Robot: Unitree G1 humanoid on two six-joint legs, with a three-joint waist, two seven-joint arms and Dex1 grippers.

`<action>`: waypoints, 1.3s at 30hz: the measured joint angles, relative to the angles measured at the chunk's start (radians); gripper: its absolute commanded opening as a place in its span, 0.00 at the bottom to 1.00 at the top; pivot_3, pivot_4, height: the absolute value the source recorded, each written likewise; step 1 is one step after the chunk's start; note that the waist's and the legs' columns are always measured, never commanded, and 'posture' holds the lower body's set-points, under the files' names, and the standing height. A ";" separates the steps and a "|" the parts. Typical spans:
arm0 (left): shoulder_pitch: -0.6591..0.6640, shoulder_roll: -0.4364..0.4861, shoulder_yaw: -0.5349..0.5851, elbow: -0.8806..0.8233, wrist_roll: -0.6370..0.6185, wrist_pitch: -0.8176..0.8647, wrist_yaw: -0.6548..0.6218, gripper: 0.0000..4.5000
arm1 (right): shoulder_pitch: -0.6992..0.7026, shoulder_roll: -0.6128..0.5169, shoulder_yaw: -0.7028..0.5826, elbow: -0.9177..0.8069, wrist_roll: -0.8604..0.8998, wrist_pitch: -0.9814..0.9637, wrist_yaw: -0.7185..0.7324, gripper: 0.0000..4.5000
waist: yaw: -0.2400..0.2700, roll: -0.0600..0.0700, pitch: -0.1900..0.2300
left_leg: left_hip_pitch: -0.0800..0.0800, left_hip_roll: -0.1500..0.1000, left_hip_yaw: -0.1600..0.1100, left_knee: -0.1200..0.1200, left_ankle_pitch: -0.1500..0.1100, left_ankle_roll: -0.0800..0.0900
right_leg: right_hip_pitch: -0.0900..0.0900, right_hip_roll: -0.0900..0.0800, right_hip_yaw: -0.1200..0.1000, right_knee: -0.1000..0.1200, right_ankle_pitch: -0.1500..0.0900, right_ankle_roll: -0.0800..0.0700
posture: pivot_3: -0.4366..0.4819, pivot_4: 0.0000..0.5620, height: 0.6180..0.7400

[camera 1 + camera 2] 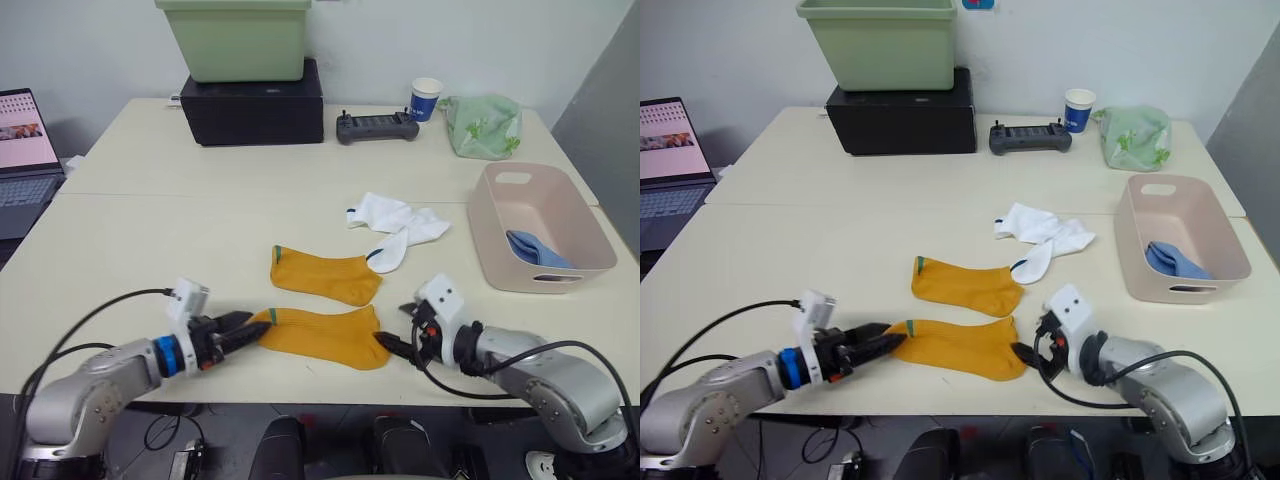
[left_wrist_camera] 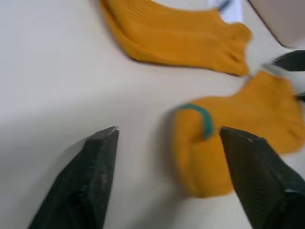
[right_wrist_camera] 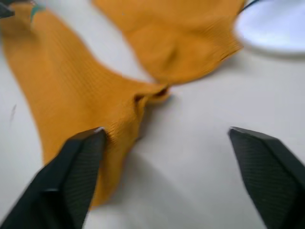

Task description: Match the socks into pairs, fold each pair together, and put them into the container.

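The left hand [image 1: 240, 332] is released, fingers spread, at the green-marked cuff end of the near mustard-orange sock [image 1: 320, 336], which lies flat on the surface [image 1: 150, 250]; one finger is just beside the cuff. The right hand [image 1: 392, 345] is likewise released, fingers spread, at the toe end of the same sock, one finger touching the fabric edge. The sock spans the gap between both hands. Just beyond it lies the second mustard-orange sock [image 1: 325, 276], flat and apart from both hands. Farther out, beyond the right hand, the two white socks [image 1: 400, 225] lie overlapped in a loose heap. Beyond and outboard of the right hand stands the pink container [image 1: 590, 250], holding folded light blue socks [image 1: 538, 250].
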 measured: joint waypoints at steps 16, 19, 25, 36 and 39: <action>-0.417 -0.111 -0.260 0.365 0.258 -0.141 0.002 0.66 | -0.177 0.142 0.170 0.339 -0.199 -0.168 -0.042 0.80 | 0.004 -0.001 0.000 | -0.003 -0.002 0.001 0.001 0.000 0.000 | -0.001 -0.001 -0.001 0.000 0.003 -0.004 | 0.48 0.27 0.96; -0.433 -0.128 -0.290 0.369 0.278 -0.137 -0.013 0.44 | -0.180 0.148 0.184 0.339 -0.207 -0.178 -0.032 0.56 | 0.004 -0.001 0.000 | -0.003 -0.002 0.001 0.001 0.000 0.000 | -0.001 -0.002 -0.001 0.000 0.003 -0.004 | 0.48 0.27 0.96; -0.428 -0.149 -0.292 0.372 0.283 -0.126 -0.020 0.02 | -0.180 0.155 0.188 0.335 -0.235 -0.196 -0.023 0.08 | 0.004 -0.001 0.000 | -0.003 -0.001 0.000 0.002 0.000 0.000 | -0.001 -0.002 -0.001 0.000 0.003 -0.004 | 0.48 0.27 0.96; -0.377 -0.212 -0.149 0.279 0.192 -0.117 0.014 0.00 | -0.169 0.123 0.190 0.275 -0.282 -0.289 -0.003 0.01 | 0.003 -0.001 0.001 | -0.003 -0.001 0.000 0.002 0.000 0.000 | -0.001 -0.002 -0.001 0.001 0.003 -0.004 | 0.48 0.27 0.96; -0.363 -0.206 -0.105 0.196 0.146 -0.074 0.039 0.00 | -0.163 0.128 0.170 0.227 -0.269 -0.289 -0.001 0.01 | 0.003 -0.002 0.001 | -0.003 -0.001 -0.001 0.002 0.000 0.000 | -0.001 -0.002 -0.001 0.001 0.003 -0.004 | 0.48 0.27 0.96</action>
